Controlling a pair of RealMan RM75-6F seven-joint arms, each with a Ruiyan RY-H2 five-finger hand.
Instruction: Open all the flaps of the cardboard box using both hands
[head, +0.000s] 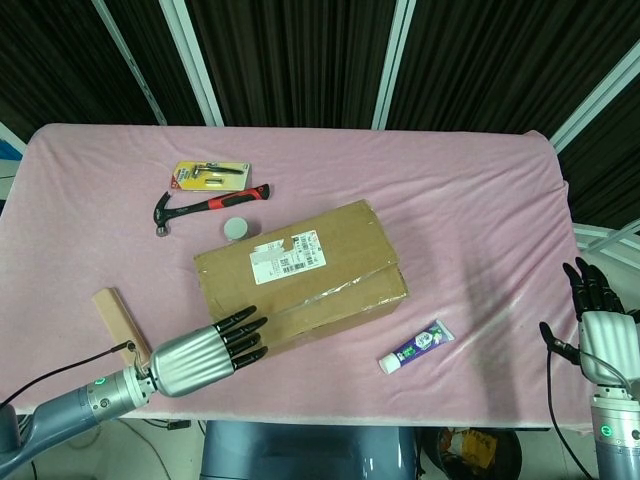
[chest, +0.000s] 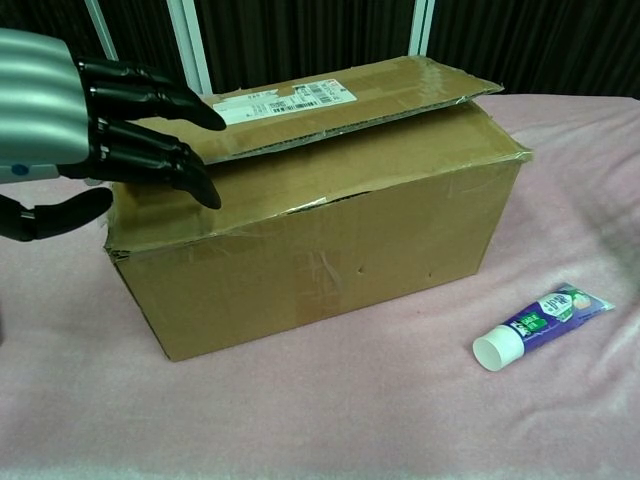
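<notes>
Nearest the robot, the left hand (head: 205, 355) hovers at the near-left corner of the cardboard box (head: 300, 280), fingers extended and close together, holding nothing; in the chest view its dark fingertips (chest: 205, 195) reach over the box's top edge, though whether they touch the cardboard cannot be told. Well to the right of the box, at the table's near-right edge, the right hand (head: 598, 320) is raised with fingers up and apart, also empty. The box sits at the middle of the pink cloth (head: 470, 200), turned at an angle, and by the look of it the task has barely begun: no flap is folded back. The upper flap (chest: 300, 115) lies slightly lifted along its near edge over the other, so a gap shows beneath it; both long flaps and whatever lies under them are likely left to do. The cardboard is brown, creased and dented, with strips of glossy tape and a white label (head: 285, 255) on top. Just right of the box's near side lies a purple tube (head: 417, 347) with a white cap; left of the box, a flat wooden block (head: 120, 315). Beyond the box stand a small grey cap (head: 236, 229), a red-handled hammer (head: 210, 208) and a yellow carded pack (head: 210, 176).
</notes>
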